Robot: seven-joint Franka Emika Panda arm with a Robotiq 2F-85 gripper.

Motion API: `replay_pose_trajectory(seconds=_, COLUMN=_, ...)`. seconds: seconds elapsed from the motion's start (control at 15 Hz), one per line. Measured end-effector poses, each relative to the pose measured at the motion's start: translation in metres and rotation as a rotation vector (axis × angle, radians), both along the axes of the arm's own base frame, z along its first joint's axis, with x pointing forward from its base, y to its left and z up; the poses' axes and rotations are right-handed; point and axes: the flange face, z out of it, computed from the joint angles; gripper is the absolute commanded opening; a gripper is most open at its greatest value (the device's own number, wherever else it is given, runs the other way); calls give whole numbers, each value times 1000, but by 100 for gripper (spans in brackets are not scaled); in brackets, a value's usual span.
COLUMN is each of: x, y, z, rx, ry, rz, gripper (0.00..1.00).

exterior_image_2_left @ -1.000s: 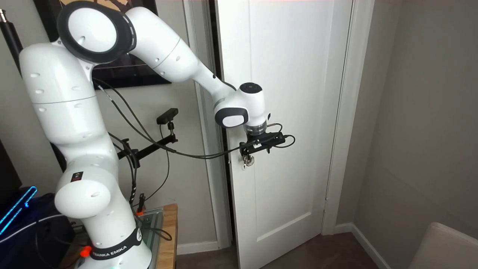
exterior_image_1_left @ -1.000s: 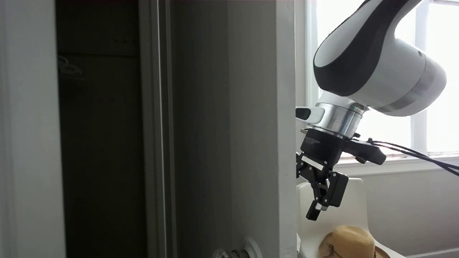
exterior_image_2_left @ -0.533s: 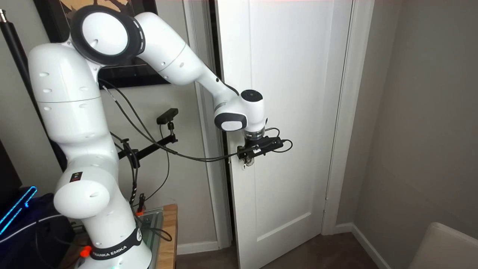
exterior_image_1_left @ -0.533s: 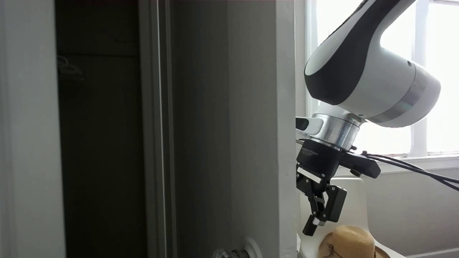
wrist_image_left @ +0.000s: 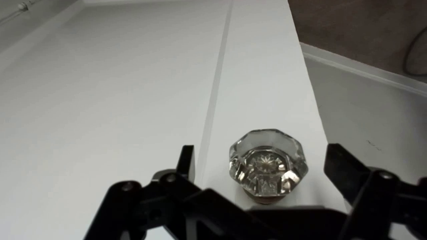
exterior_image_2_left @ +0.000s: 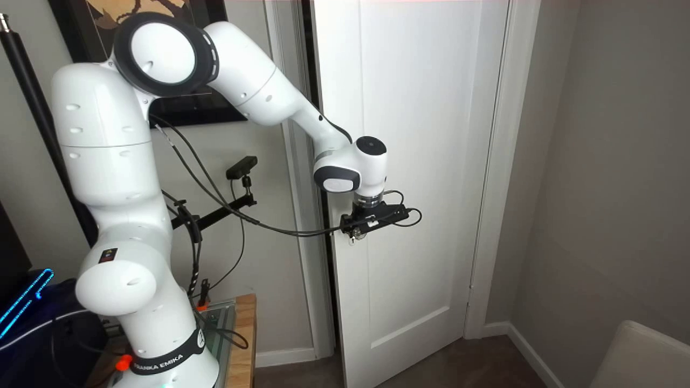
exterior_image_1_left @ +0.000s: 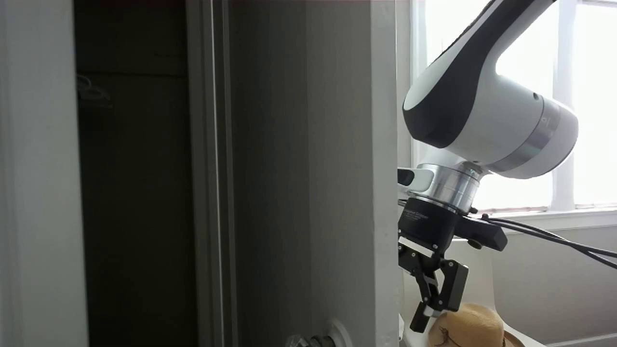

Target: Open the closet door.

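Note:
The closet door [exterior_image_2_left: 420, 161] is a tall white panel standing ajar, with a dark gap along its knob-side edge. In an exterior view its grey edge and inner face [exterior_image_1_left: 340, 168] show beside the dark closet interior. A faceted clear glass knob [wrist_image_left: 268, 163] shows in the wrist view, and a small part of it in an exterior view [exterior_image_2_left: 359, 234]. My gripper [wrist_image_left: 260, 150] is open, with one finger on each side of the knob, apart from it in the picture. In an exterior view one finger of the gripper [exterior_image_1_left: 420, 320] shows; the other is hidden behind the door.
The door frame [exterior_image_2_left: 302, 178] and a wall-side camera on a black bracket [exterior_image_2_left: 242, 168] stand beside the arm. Cables [exterior_image_2_left: 280, 231] hang to the wrist. A white chair with a straw hat [exterior_image_1_left: 470, 325] stands behind the gripper. The inner knob [exterior_image_1_left: 311, 341] shows low on the door.
My gripper has moved down towards the level of the knob, and the arm has come forward and lower. The gripper stays open. The door has not visibly moved.

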Motion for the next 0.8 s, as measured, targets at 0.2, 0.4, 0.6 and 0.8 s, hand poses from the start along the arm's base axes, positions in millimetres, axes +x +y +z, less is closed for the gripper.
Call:
replay_pose_trajectory(seconds=0.2, x=2, y=0, z=-4, rx=4, ry=4, rz=10, gripper=98)
replay_pose_trajectory(seconds=0.4, x=4, y=0, z=-6, rx=16, ry=7, rz=17, gripper=100)
replay_pose_trajectory(seconds=0.6, x=4, y=2, z=-8, rx=39, ry=14, rz=34, gripper=77)
replay_pose_trajectory(seconds=0.8, x=5, y=4, z=-8, rx=54, ry=25, rz=64, gripper=66)
